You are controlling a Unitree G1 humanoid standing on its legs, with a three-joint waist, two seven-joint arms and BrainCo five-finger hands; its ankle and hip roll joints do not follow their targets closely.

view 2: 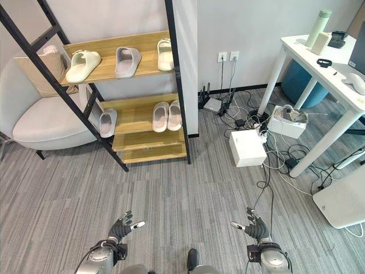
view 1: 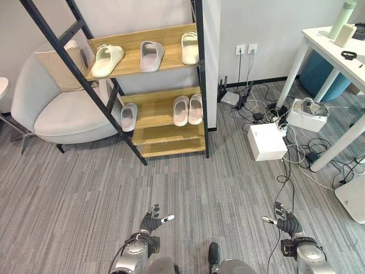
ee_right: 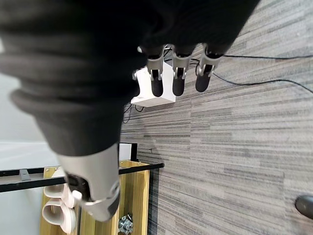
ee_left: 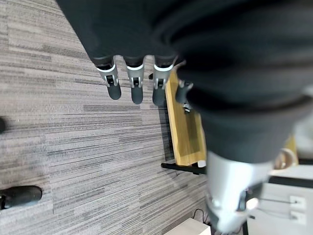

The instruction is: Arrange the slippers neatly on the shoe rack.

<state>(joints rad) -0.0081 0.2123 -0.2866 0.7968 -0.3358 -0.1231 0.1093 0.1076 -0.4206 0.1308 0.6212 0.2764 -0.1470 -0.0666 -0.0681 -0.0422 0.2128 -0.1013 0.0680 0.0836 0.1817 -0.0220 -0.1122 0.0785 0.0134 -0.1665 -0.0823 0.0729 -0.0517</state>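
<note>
Now six slippers [view 1: 140, 56] sit on the shoe rack [view 1: 165, 136] at my eleven o'clock: three on top, three below. My left hand [view 1: 151, 221] and right hand [view 1: 283, 220] hang low above the floor [view 1: 85, 188], fingers spread, holding nothing.

No legible text, labels, numbers — perhaps too small (anywhere)

You have open carpet [view 1: 188, 182] across the frame's middle up to the rack [view 1: 165, 114]. At right, the white box [view 1: 266, 141] and table [view 1: 336, 48] crowd the floor; the armchair [view 1: 57, 108] blocks upper left.
</note>
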